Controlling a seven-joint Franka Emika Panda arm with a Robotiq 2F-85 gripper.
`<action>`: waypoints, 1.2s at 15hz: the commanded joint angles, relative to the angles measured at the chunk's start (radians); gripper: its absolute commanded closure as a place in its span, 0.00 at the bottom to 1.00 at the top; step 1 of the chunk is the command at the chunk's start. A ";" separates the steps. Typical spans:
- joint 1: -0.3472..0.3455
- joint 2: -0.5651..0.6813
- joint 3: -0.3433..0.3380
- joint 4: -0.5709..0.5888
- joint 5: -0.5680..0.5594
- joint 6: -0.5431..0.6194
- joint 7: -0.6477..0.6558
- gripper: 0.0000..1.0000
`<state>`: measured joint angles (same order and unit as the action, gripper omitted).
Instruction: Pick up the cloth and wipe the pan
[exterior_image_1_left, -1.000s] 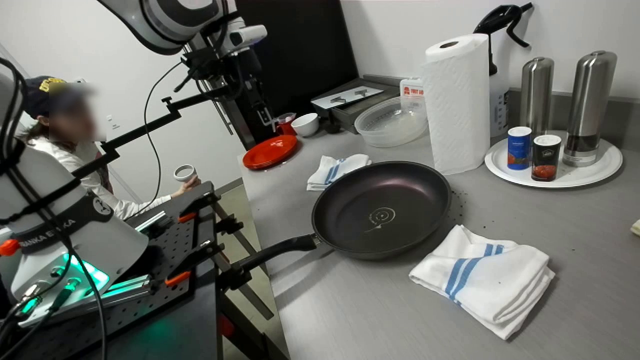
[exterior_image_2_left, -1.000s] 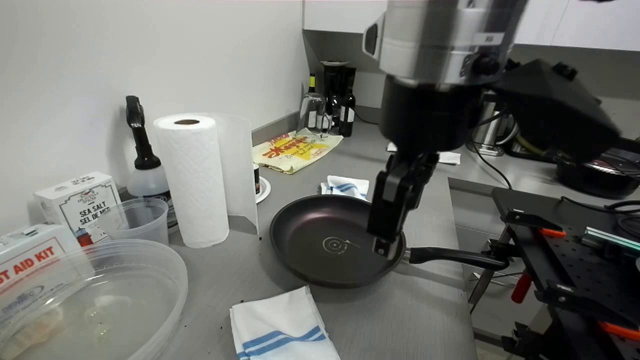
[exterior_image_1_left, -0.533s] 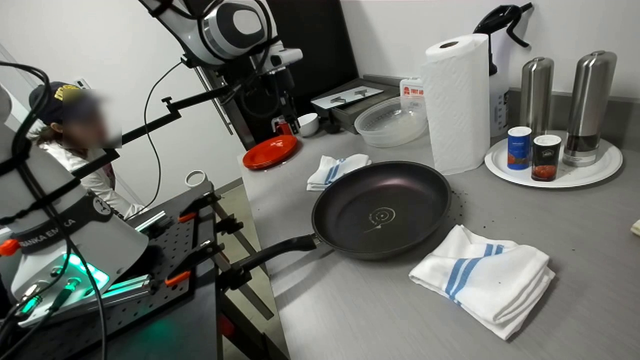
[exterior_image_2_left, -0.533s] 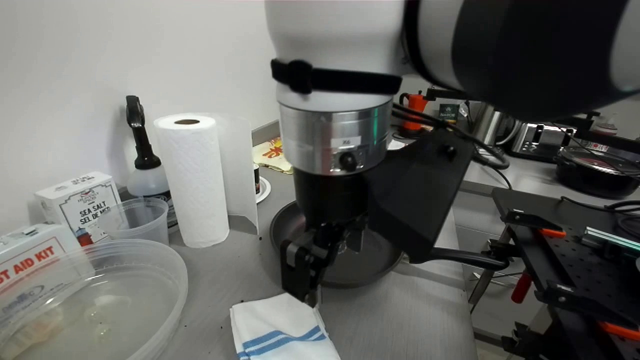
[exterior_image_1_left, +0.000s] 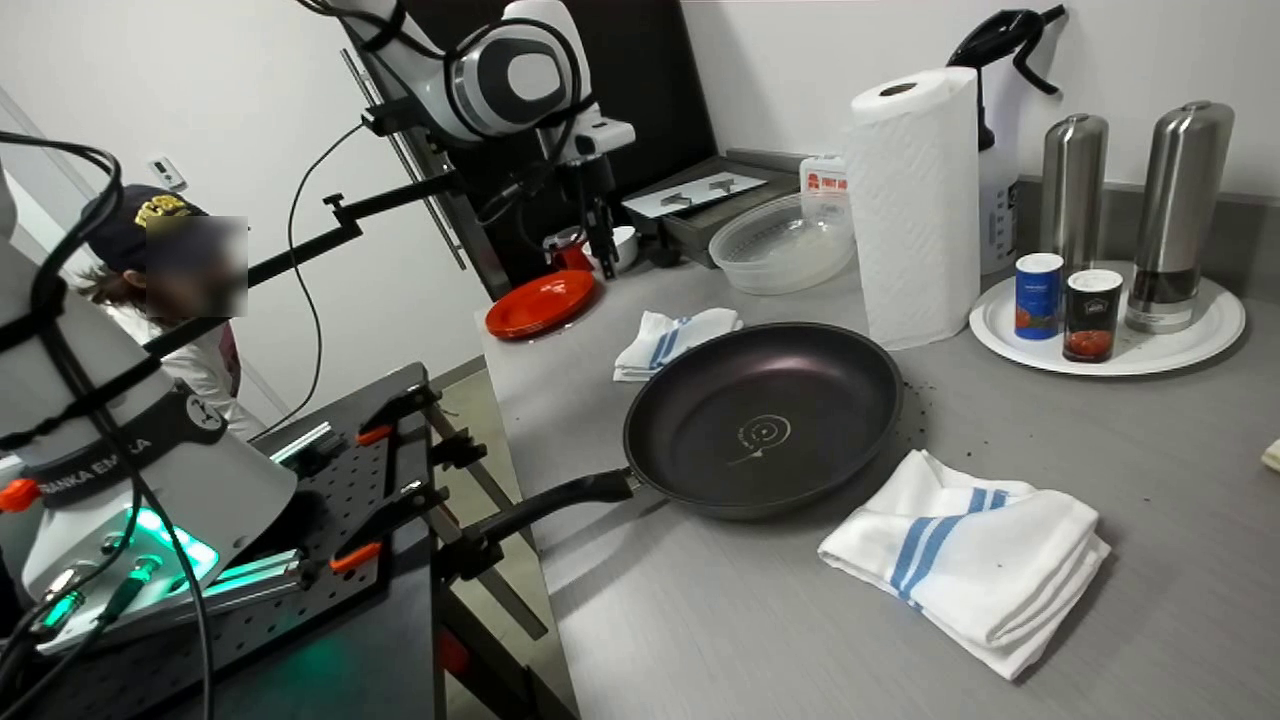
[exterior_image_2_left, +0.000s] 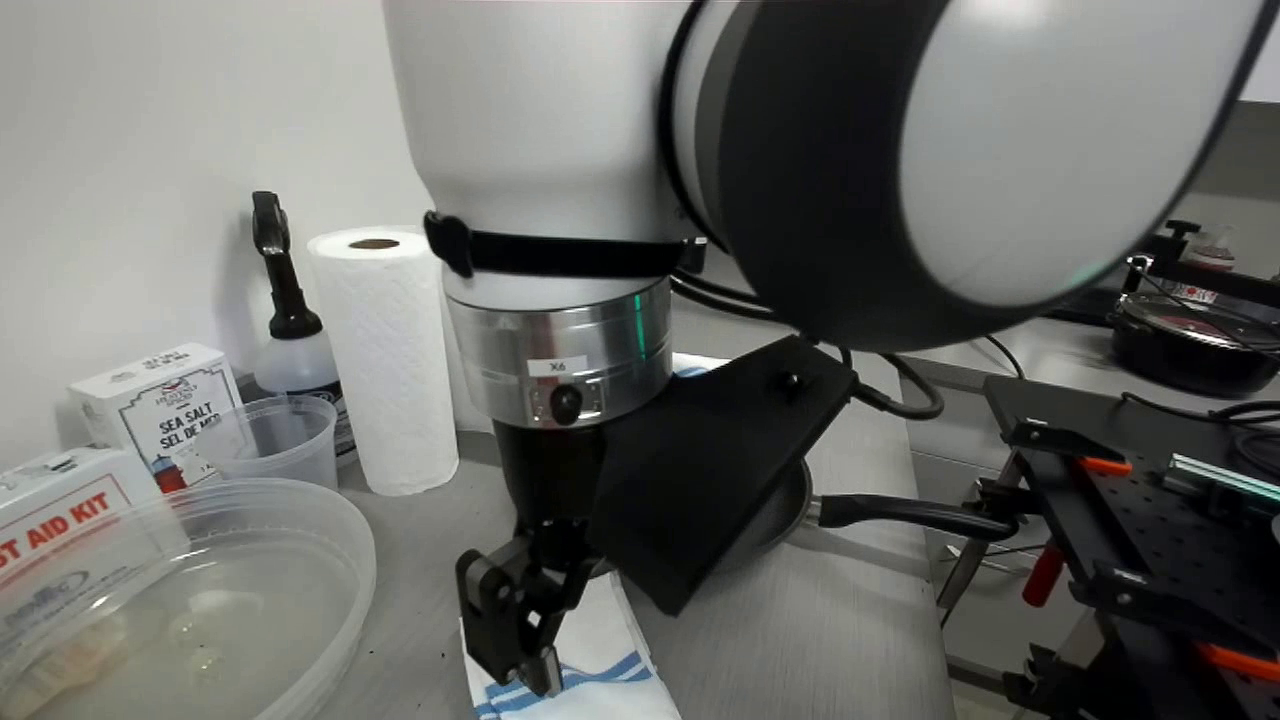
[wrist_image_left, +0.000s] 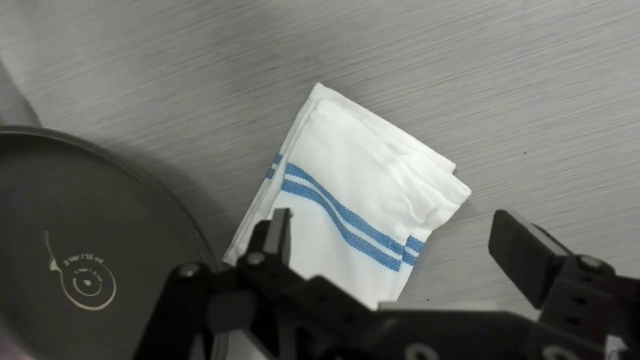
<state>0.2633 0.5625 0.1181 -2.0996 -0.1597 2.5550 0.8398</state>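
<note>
A folded white cloth with blue stripes (exterior_image_1_left: 678, 340) lies on the counter beside the pan; it also shows in an exterior view (exterior_image_2_left: 605, 650) and in the wrist view (wrist_image_left: 345, 200). A second similar folded cloth (exterior_image_1_left: 965, 565) lies on the pan's opposite side. The black frying pan (exterior_image_1_left: 770, 430) is at the left of the wrist view (wrist_image_left: 100, 210) and mostly hidden by the arm in an exterior view (exterior_image_2_left: 785, 520). My gripper (wrist_image_left: 390, 220) is open and empty, above the first cloth, one finger over it and one over bare counter. It shows in both exterior views (exterior_image_1_left: 608, 265) (exterior_image_2_left: 530, 660).
A paper towel roll (exterior_image_1_left: 912, 210) and a clear plastic tub (exterior_image_1_left: 785, 250) stand along the wall side. Red plates (exterior_image_1_left: 540, 303) lie near the counter's edge. The pan's handle (exterior_image_1_left: 550, 500) sticks out over the edge. A white plate (exterior_image_1_left: 1215, 320) holds shakers and mills.
My gripper has moved from over the pan area to above the first cloth, and lower. The cloths and pan have not moved. The person in the background has shifted.
</note>
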 joint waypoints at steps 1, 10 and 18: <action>0.014 0.038 -0.005 0.056 0.084 -0.014 -0.069 0.00; 0.032 0.038 -0.027 0.057 0.155 -0.030 -0.096 0.00; 0.032 0.039 -0.027 0.059 0.156 -0.032 -0.096 0.00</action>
<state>0.2674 0.6032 0.1185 -2.0417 -0.0325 2.5245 0.7634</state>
